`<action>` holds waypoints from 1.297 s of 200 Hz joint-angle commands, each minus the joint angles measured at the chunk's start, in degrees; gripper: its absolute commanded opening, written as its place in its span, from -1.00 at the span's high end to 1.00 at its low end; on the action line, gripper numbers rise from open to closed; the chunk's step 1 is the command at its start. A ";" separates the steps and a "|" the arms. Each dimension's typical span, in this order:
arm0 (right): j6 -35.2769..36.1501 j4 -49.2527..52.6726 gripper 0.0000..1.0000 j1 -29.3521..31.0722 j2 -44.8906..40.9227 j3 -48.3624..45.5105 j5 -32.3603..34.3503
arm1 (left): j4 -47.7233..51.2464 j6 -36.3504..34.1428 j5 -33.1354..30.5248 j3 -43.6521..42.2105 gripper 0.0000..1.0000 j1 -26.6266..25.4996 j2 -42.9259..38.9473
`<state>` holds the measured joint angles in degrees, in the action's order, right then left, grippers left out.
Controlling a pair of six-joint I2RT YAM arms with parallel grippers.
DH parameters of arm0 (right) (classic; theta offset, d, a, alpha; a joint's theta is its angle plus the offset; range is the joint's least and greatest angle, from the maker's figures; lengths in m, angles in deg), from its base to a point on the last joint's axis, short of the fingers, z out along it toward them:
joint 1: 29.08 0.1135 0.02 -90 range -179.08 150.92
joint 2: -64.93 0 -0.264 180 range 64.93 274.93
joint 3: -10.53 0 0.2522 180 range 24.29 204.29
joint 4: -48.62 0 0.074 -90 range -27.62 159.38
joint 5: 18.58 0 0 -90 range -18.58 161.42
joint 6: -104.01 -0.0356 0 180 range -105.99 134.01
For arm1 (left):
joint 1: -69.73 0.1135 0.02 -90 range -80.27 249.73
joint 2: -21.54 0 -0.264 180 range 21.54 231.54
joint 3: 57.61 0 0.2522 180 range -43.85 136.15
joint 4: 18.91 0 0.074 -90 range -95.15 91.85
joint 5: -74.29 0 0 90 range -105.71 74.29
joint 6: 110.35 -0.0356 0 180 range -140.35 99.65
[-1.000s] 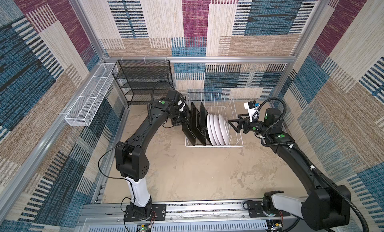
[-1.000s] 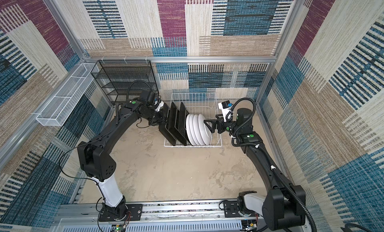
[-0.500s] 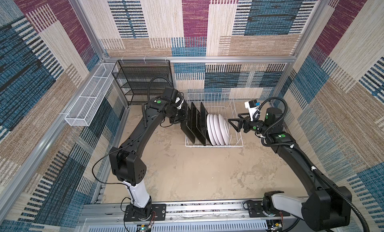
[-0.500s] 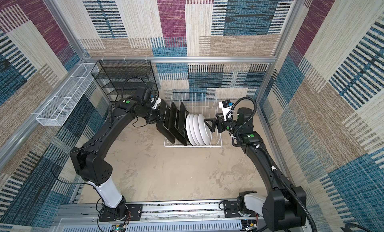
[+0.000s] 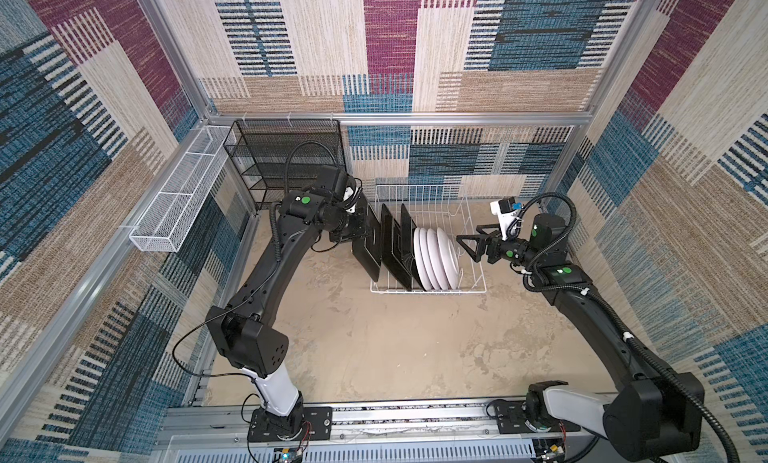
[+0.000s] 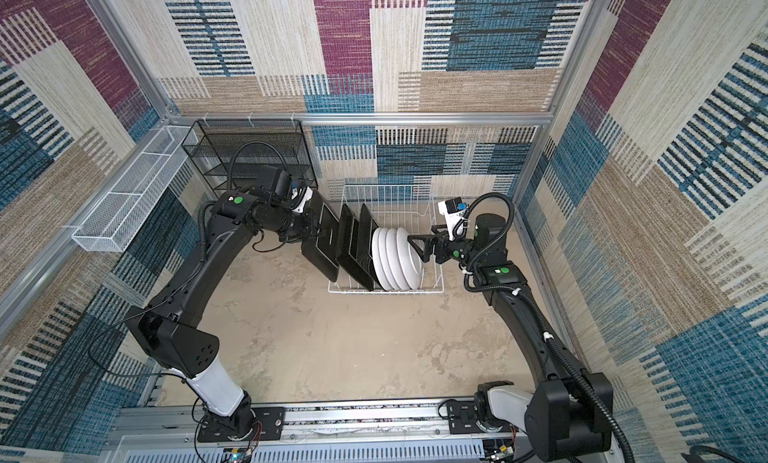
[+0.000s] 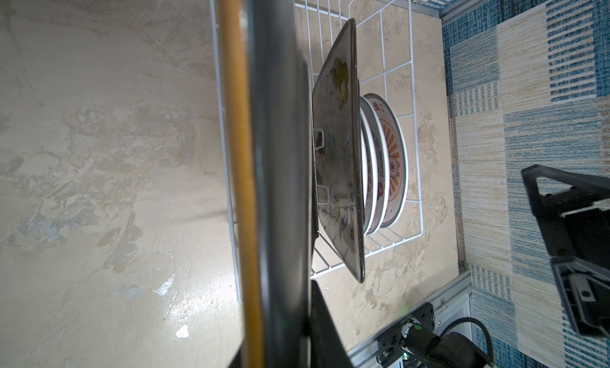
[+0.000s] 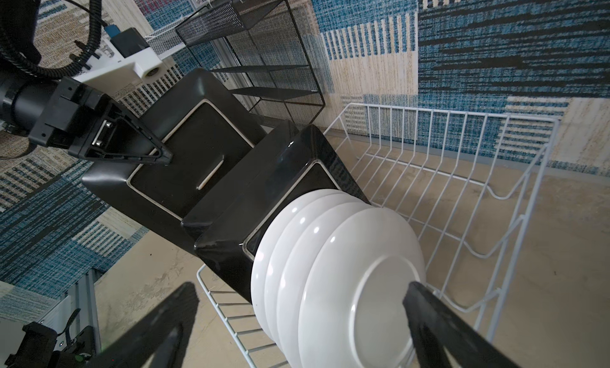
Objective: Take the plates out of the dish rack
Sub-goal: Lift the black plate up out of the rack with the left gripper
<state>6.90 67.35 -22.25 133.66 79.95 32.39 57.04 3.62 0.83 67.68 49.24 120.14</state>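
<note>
The white wire dish rack (image 5: 419, 189) (image 6: 388, 189) stands at the back of the floor. Two black-backed square plates (image 5: 395, 245) and several round white plates (image 5: 438, 257) (image 8: 346, 277) stand upright in it. My left gripper (image 5: 358, 227) (image 8: 158, 158) is shut on a third square plate (image 5: 366, 255) (image 8: 194, 141) and holds it tilted at the rack's left end. In the left wrist view this plate (image 7: 277, 151) is edge-on, with a flowered square plate (image 7: 336, 158) and a sunburst round plate (image 7: 392, 158) behind it. My right gripper (image 5: 467, 243) (image 8: 300, 287) stands open just right of the round plates.
A black mesh shelf unit (image 5: 286, 162) stands in the back left corner, close behind the left arm. A long white mesh basket (image 5: 178, 207) hangs on the left wall. The arms' base rail (image 5: 374, 415) runs along the front edge. Patterned walls enclose three sides.
The left arm has drawn the held square plate a little to the left, away from the other two, and its elbow has swung outward. The right arm has not moved.
</note>
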 commanded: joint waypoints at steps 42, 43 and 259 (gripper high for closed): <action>-5.81 -3.33 -1.00 0.04 0.69 1.06 -3.67 | -1.50 -3.40 -3.02 3.69 1.00 0.71 -4.41; -5.98 -3.45 -1.00 0.03 0.74 1.09 -3.77 | -1.48 -3.49 -3.06 3.78 1.00 0.76 -4.40; -41.48 -0.44 -0.99 4.43 11.87 17.79 -5.87 | -39.71 -57.37 -23.58 -23.04 1.00 -10.75 -22.49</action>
<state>-29.89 66.98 -18.73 145.28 96.37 25.86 39.27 -41.93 -17.71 50.71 39.73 101.43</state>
